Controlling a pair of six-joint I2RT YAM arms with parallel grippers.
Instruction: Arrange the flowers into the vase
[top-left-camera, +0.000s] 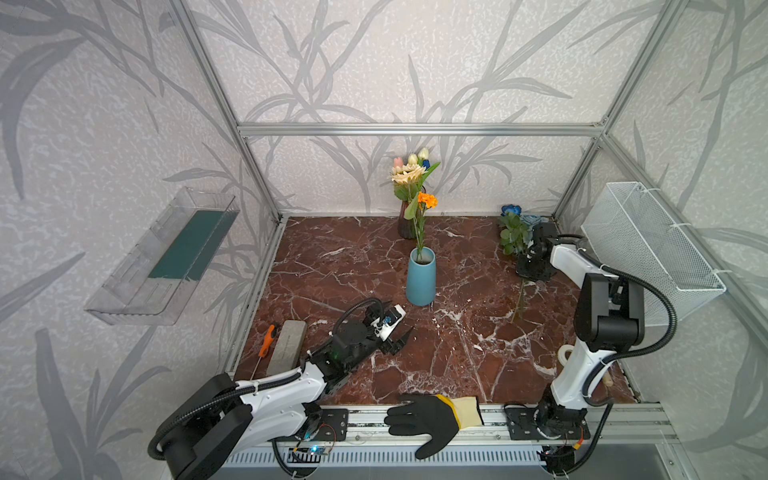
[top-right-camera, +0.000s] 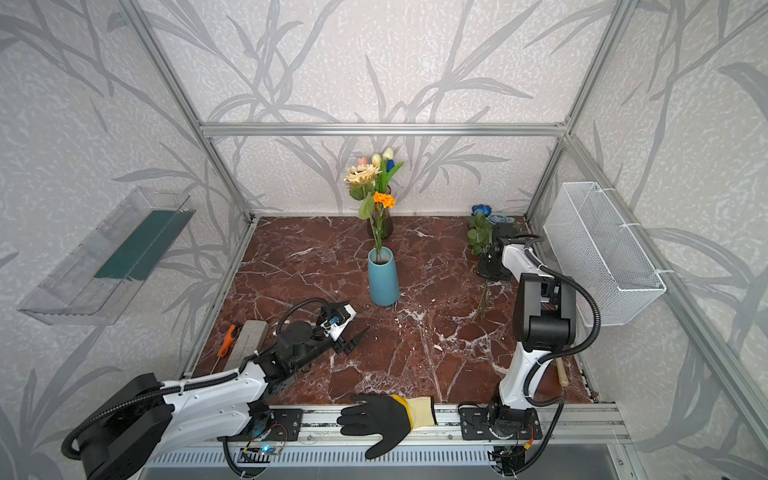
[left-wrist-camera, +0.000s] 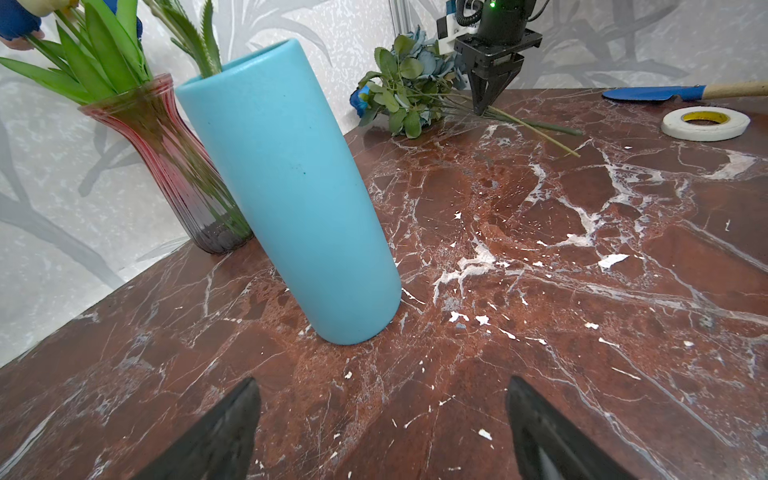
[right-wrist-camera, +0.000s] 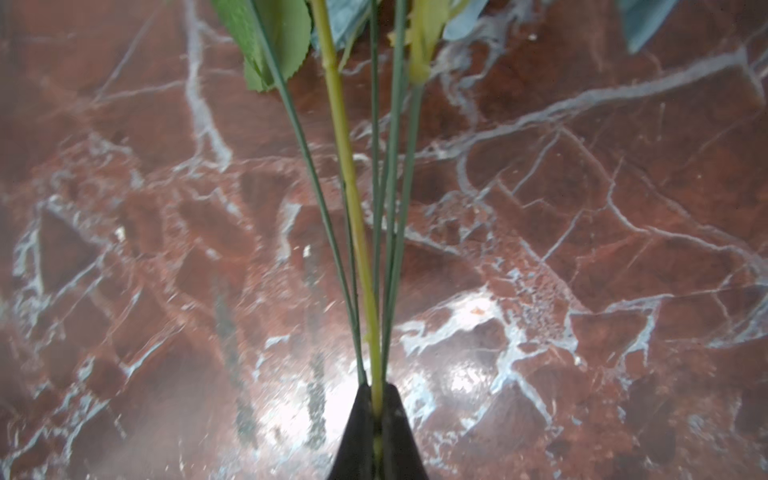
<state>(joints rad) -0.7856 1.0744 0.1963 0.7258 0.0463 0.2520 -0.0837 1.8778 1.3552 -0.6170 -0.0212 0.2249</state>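
The light blue vase (top-left-camera: 421, 278) (top-right-camera: 383, 278) (left-wrist-camera: 291, 187) stands mid-table with an orange marigold (top-left-camera: 428, 200) and a cream daisy in it. Behind it a dark red glass vase (top-left-camera: 405, 226) (left-wrist-camera: 166, 166) holds small tulips (top-left-camera: 411, 166). A dusty-blue rose bunch (top-left-camera: 513, 232) (left-wrist-camera: 407, 91) lies at the back right beside a deep-blue rose (top-left-camera: 510, 209). My right gripper (right-wrist-camera: 377, 395) (left-wrist-camera: 482, 110) points down, shut on the bunch's green stems (right-wrist-camera: 353, 208) just above the table. My left gripper (left-wrist-camera: 382, 380) hovers open and empty in front of the blue vase.
A black-and-yellow glove (top-left-camera: 428, 419) lies on the front rail. An orange screwdriver (top-left-camera: 266, 340) and a grey block (top-left-camera: 286, 347) sit front left. A tape roll (left-wrist-camera: 706, 122) and a blue-bladed tool (left-wrist-camera: 652, 93) lie on the right. A wire basket (top-left-camera: 648, 249) hangs on the right wall.
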